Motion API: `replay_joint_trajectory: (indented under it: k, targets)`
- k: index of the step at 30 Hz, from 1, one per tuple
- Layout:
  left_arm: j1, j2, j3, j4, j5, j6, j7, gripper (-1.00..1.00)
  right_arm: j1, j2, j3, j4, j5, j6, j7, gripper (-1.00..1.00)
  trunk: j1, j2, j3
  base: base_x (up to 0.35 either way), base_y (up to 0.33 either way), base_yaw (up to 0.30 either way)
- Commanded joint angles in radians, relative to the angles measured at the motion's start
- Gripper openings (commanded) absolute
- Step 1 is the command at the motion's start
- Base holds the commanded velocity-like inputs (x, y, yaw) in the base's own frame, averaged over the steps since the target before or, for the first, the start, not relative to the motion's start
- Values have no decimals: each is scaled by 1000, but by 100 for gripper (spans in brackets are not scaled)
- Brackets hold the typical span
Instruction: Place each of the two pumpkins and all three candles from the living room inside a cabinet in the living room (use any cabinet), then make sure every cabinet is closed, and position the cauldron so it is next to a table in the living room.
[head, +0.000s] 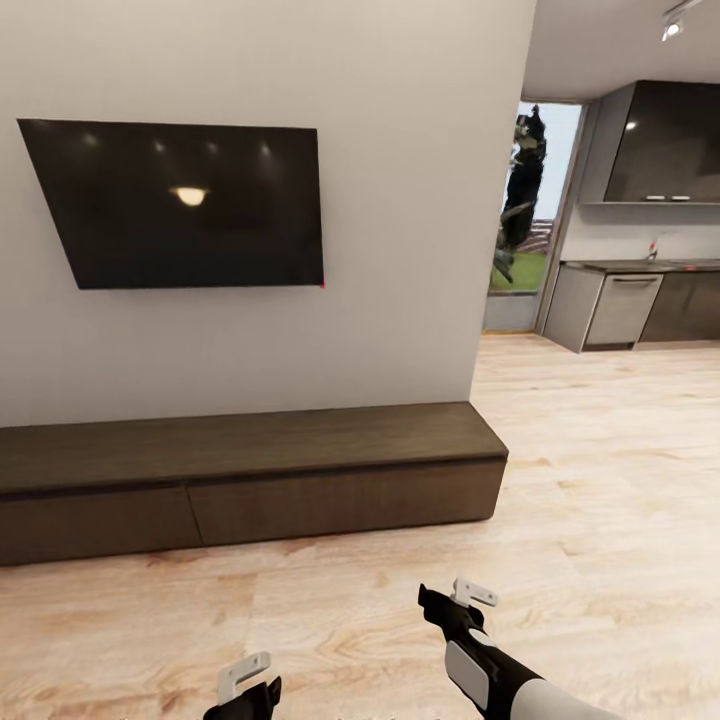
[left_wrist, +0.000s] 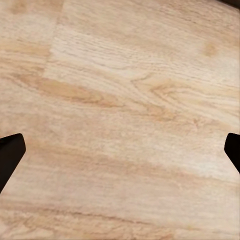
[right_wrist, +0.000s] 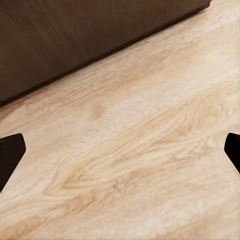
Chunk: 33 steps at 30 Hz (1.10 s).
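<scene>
Long low dark-brown wood cabinet (head: 250, 470) against wall under black TV (head: 180, 205), both drawers closed. Left claw (left_wrist: 120, 150) and right claw (right_wrist: 120, 150) released, empty, over pale wood floor (head: 600, 480). Risk: driving closer knocks right claw into cabinet front.

You're in a home's living room: a wall-mounted TV (head: 185, 203) above a low dark cabinet (head: 245, 478), light wood floor (head: 620, 460), and a kitchen (head: 640, 290) opening beyond.
</scene>
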Motion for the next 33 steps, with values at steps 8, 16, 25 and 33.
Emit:
replay_joint_trajectory:
  k: [8, 16, 25, 33]
  targets:
    - [-1, 2, -12, -1, 4, -3, 8, 100, -1, -1, 8, -2, -8, -6, -5, 100, 31, -57, -26, 0, 0, 0]
    - [-1, 2, -14, -3, 4, -3, 7, 100, -1, 1, 8, -1, -8, -8, -4, 100, 61, -113, -51, 0, 0, 0]
    - [-8, 60, -1, -161, 33, 78, -7, 100, -1, 1, 6, -2, -13, -8, 30, 100, 96, -176, -79, 0, 0, 0]
    - [-8, 208, 205, -603, 334, 638, -227, 100, -1, -21, -37, -14, -53, 67, 241, 100, 126, -232, -104, 0, 0, 0]
